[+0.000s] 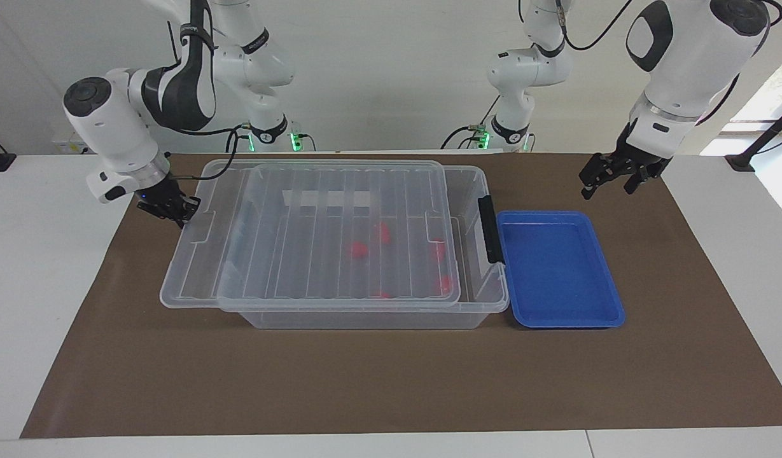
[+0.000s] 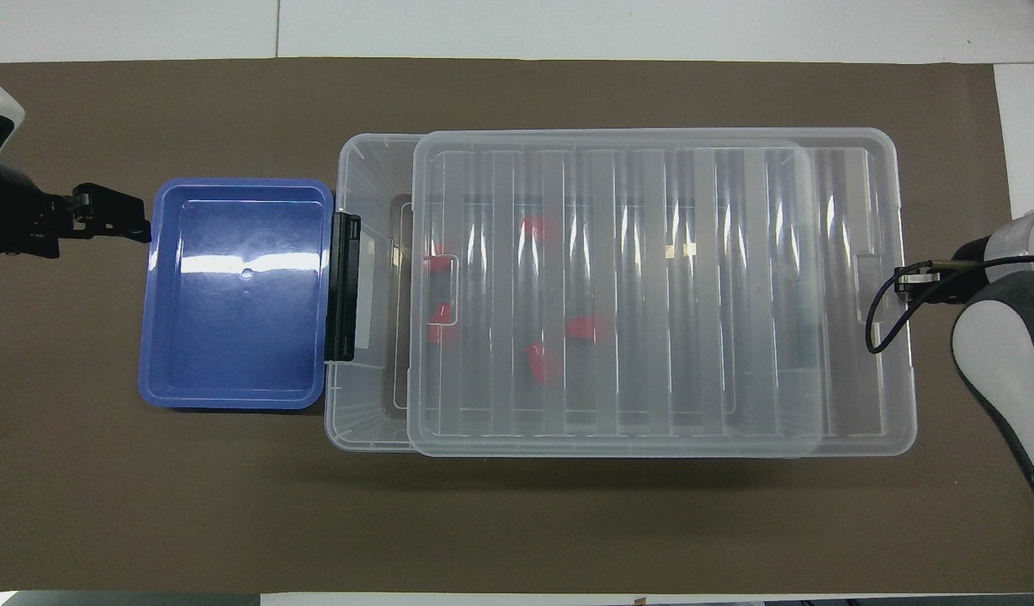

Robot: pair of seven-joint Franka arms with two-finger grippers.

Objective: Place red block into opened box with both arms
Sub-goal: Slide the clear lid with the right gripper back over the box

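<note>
The clear box (image 1: 365, 317) (image 2: 372, 168) stands mid-table with its black latch (image 1: 489, 229) at the left arm's end. Its ribbed clear lid (image 1: 289, 254) (image 2: 693, 295) lies across most of the top, overhanging at the right arm's end. Several red blocks lie inside, seen through the lid; one red block (image 1: 436, 249) (image 2: 439, 324) sits near the lid's edge. My right gripper (image 1: 181, 210) is shut and pressed to the lid's end rim. Whether it pinches the rim I cannot tell. My left gripper (image 1: 607, 191) (image 2: 134, 220) hangs open over the mat beside the tray.
An empty blue tray (image 1: 559, 267) (image 2: 239, 295) lies against the box's latch end. Two slim white arms with green-lit bases (image 1: 270, 133) (image 1: 505, 130) stand at the robots' edge. Brown mat shows around the box and tray.
</note>
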